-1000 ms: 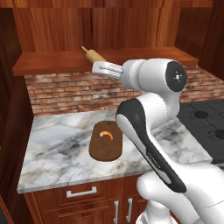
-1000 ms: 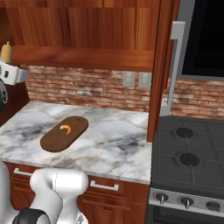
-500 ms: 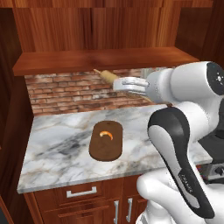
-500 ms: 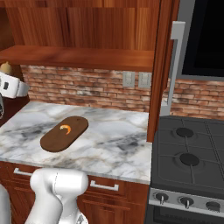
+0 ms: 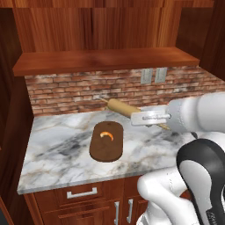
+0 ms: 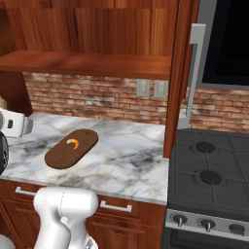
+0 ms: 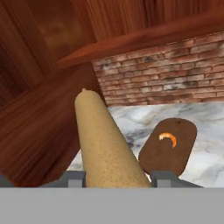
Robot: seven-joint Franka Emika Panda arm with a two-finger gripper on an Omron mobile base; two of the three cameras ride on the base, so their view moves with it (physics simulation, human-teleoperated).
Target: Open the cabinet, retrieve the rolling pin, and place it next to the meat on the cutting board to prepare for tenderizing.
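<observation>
Arm rising from lower right of left base view, upper links folding back over base, forearm reaching left across frame. Wrist roughly level, gripper (image 5: 141, 118) pointing left. Jaws partly apart, clamping on rolling pin (image 5: 124, 107) about mid-length; pin sticking out past fingers on both sides, tilted, far end higher. Hand view: finger tips (image 7: 75, 179) sitting on either side of pin, pin running up frame between them. Right base view: gripper body showing at left edge.
</observation>
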